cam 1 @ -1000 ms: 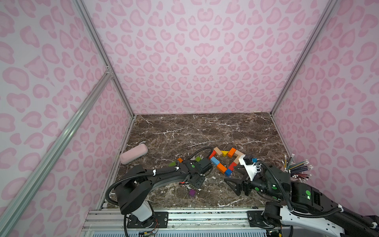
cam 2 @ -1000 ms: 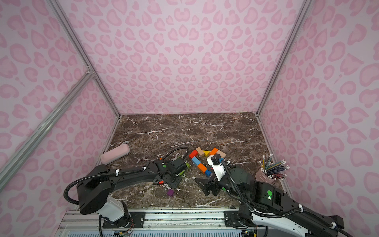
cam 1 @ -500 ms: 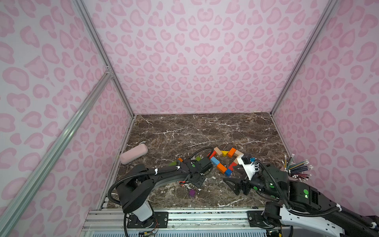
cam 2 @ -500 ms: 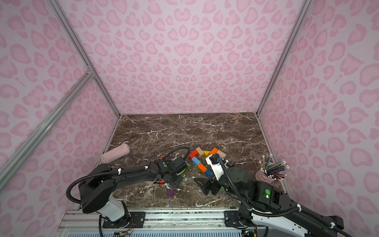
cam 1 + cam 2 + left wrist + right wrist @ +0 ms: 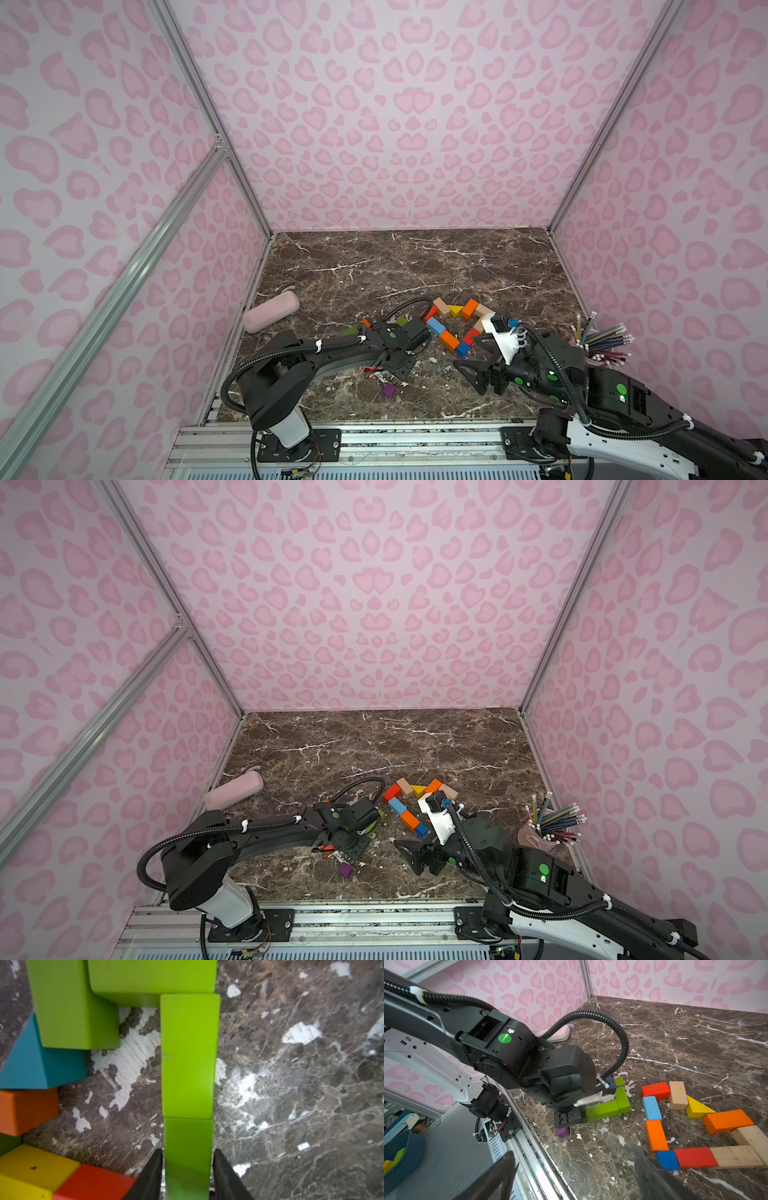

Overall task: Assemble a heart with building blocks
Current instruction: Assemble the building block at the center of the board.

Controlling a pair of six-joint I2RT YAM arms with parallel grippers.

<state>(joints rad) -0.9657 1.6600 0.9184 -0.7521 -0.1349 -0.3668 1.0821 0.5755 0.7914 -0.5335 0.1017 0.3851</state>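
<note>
The building blocks form a closed coloured outline (image 5: 453,328) of red, orange, blue, yellow and plain wood pieces (image 5: 656,1135) on the marble. Left of it lies a bent row of green bricks (image 5: 608,1108). My left gripper (image 5: 188,1153) points down over the near end of that row. Its fingers stand narrowly open on either side of the end green block (image 5: 188,1138), with a thin gap showing. A longer green brick (image 5: 188,1055) butts against it. My right gripper (image 5: 575,1153) hovers wide open and empty near the front edge, also seen from above (image 5: 478,374).
A purple cube (image 5: 389,390) sits alone just in front of the left gripper (image 5: 345,845). Teal, orange, yellow and red blocks (image 5: 37,1064) crowd beside the green ones. A pink pouch (image 5: 271,311) lies at the left wall, a pencil cup (image 5: 548,829) at the right wall.
The left gripper's jaws have parted slightly from the green block they were shut on. Both arms stay almost where they were.
</note>
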